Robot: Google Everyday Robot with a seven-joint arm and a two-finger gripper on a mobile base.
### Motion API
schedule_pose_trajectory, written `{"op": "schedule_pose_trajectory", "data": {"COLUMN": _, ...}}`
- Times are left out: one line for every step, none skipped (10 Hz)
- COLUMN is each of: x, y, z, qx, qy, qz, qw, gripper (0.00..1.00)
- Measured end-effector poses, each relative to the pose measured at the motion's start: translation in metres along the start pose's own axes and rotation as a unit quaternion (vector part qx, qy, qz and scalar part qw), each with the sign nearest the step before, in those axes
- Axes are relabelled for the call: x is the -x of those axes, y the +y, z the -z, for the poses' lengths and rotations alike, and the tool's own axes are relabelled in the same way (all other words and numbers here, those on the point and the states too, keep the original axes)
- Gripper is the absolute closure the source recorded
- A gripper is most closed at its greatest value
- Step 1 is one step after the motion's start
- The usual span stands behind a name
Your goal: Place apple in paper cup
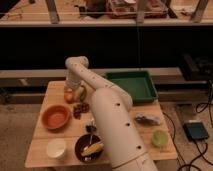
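Note:
The apple [68, 96], small, round and orange-red, lies on the wooden table [120, 127] near its far left edge. My gripper [75, 90] hangs at the end of the white arm, right at the apple and just to its right. I cannot tell whether it touches the apple. The paper cup [56, 148], short and white, stands at the table's front left, well apart from the apple and gripper.
A green pepper [83, 93] lies right of the apple. A dark clump [80, 108] and an orange-red bowl [55, 117] sit nearer. A dark brown bowl [89, 148] with something yellow stands beside the cup. A green tray [130, 85], a dark packet [146, 119] and a light green object [160, 138] are on the right.

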State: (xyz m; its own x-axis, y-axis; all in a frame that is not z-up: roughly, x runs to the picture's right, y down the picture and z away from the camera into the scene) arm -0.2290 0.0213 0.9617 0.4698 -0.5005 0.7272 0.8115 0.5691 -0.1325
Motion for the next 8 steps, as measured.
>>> {"op": "schedule_pose_trajectory", "data": {"x": 0.004, "y": -0.001, "z": 0.013, "qx": -0.008, "qy": 0.005, "qz": 0.009, "qw": 0.9999, "gripper": 0.71}}
{"op": "schedule_pose_trajectory", "data": {"x": 0.008, "y": -0.001, "z": 0.025, "qx": -0.015, "qy": 0.01, "qz": 0.016, "qw": 0.9997, "gripper": 0.71}}
{"op": "schedule_pose_trajectory", "data": {"x": 0.017, "y": -0.002, "z": 0.038, "qx": -0.02, "qy": 0.015, "qz": 0.028, "qw": 0.9993, "gripper": 0.71}}
{"op": "schedule_pose_trajectory", "data": {"x": 0.031, "y": -0.004, "z": 0.052, "qx": -0.026, "qy": 0.022, "qz": 0.044, "qw": 0.9984, "gripper": 0.71}}
{"op": "schedule_pose_trajectory", "data": {"x": 0.044, "y": -0.001, "z": 0.064, "qx": -0.032, "qy": 0.029, "qz": 0.057, "qw": 0.9974, "gripper": 0.71}}
{"op": "schedule_pose_trajectory", "data": {"x": 0.051, "y": 0.001, "z": 0.071, "qx": -0.038, "qy": 0.033, "qz": 0.063, "qw": 0.9967, "gripper": 0.71}}
{"op": "schedule_pose_trajectory", "data": {"x": 0.056, "y": 0.005, "z": 0.078, "qx": -0.047, "qy": 0.036, "qz": 0.074, "qw": 0.9955, "gripper": 0.72}}
{"op": "schedule_pose_trajectory", "data": {"x": 0.067, "y": 0.007, "z": 0.082, "qx": -0.052, "qy": 0.034, "qz": 0.093, "qw": 0.9937, "gripper": 0.77}}
